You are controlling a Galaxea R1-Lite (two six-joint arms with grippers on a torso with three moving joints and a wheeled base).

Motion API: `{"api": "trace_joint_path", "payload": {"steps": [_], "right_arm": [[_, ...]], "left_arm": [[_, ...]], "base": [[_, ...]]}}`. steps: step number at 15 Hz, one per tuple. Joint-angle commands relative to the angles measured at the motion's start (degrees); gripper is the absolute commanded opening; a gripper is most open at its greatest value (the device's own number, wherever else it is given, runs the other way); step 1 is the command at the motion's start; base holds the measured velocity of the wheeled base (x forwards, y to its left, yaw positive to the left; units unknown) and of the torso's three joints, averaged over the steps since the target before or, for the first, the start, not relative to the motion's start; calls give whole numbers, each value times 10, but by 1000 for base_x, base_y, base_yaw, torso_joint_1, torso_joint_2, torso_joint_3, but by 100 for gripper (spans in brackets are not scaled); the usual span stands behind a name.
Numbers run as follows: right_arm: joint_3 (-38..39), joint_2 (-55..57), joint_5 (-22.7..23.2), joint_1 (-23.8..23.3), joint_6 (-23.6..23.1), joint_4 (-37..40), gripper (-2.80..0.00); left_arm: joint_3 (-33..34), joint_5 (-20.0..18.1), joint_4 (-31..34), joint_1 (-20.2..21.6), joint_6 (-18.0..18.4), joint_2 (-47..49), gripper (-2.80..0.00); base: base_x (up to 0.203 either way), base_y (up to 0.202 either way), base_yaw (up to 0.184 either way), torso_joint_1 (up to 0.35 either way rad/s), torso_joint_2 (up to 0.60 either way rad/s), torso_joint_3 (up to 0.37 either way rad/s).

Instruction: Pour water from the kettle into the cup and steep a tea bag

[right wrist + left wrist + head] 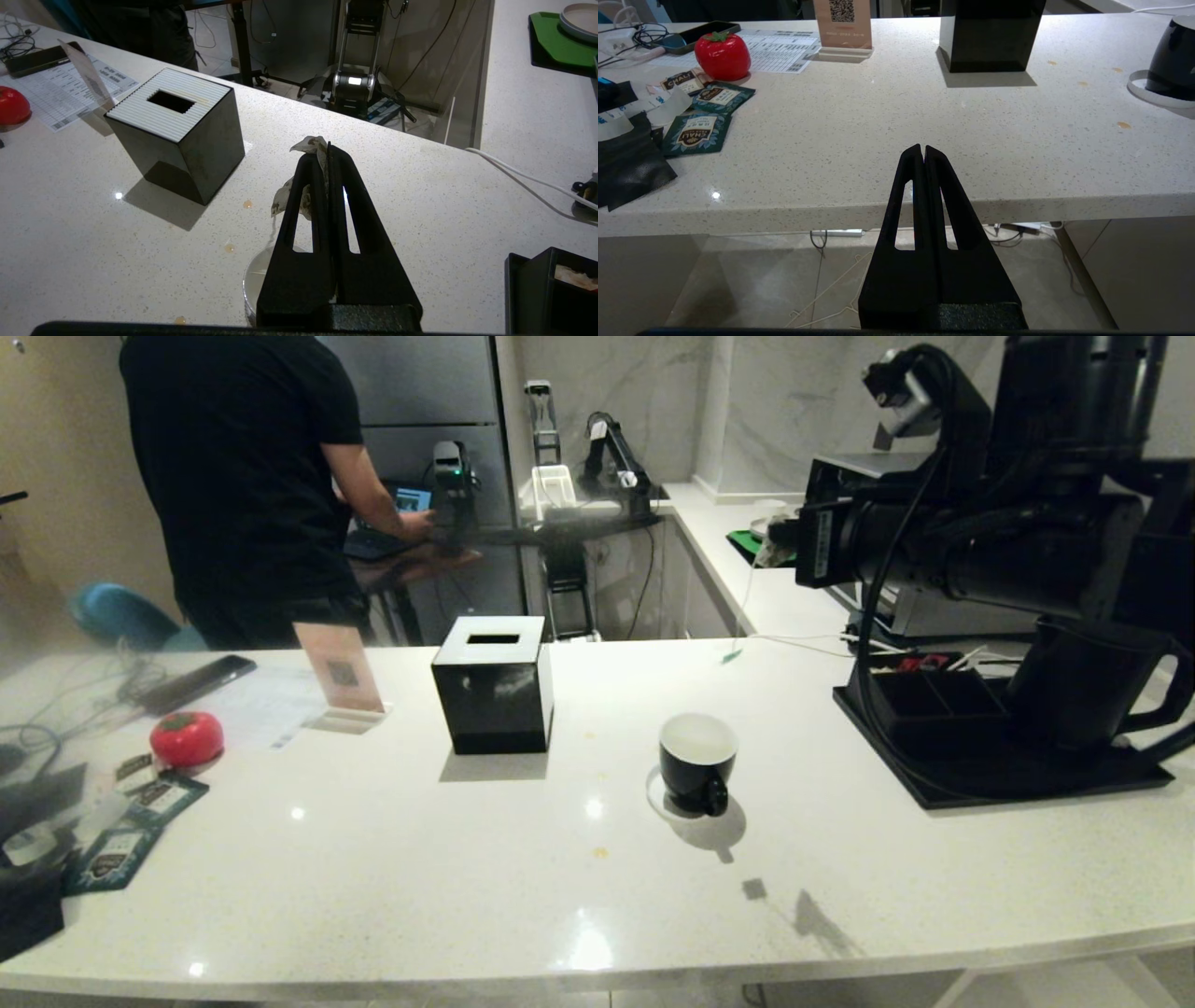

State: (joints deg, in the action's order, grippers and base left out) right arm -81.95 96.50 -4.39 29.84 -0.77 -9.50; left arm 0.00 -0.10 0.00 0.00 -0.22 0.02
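The cup, a black mug with a white inside, stands mid-counter; its rim shows under my right gripper in the right wrist view. That gripper hovers high above the counter, behind and right of the cup, shut on a stained tea bag. The bag's string hangs down to a green tag. The black kettle stands on a black tray at the right, its top hidden by my right arm. My left gripper is shut and empty, low at the counter's front edge.
A black cube tissue box sits left of the cup. Tea packets, a red tomato-shaped object, a phone and cables crowd the counter's left end. A person in black stands behind the counter at the back left.
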Motion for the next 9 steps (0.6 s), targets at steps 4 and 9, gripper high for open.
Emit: {"api": "trace_joint_path", "payload": {"steps": [4,9], "right_arm": [[1,1,-16,7,0,-1,-280],[0,-1,-18,19,0,-1,-280]], "left_arm": [[0,0,0,0,-2,0,-280],[0,-2,-2,0,25,0,-280]], "base": [[0,0,0,0,0,0],[0,0,0,0,0,0]]}}
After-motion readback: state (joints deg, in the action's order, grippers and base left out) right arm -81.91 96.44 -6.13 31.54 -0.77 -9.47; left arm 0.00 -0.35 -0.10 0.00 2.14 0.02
